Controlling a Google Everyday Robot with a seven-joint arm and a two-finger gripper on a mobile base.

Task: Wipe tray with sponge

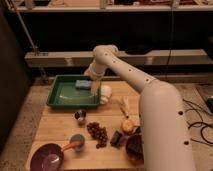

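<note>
A green tray [62, 96] sits at the back left of the wooden table. A blue sponge [82, 84] lies inside it, near its far right corner. My white arm reaches from the right over the tray's right side. My gripper [94, 89] hangs just right of the sponge, at the tray's right edge, above the tray floor. It looks apart from the sponge.
A white cup [105, 93] lies just right of the tray. On the table in front are a small metal cup [80, 116], a bunch of grapes [97, 133], a teal cup [77, 142], a maroon bowl [47, 156], a banana [125, 106], an orange [128, 126] and a dark bowl [135, 147].
</note>
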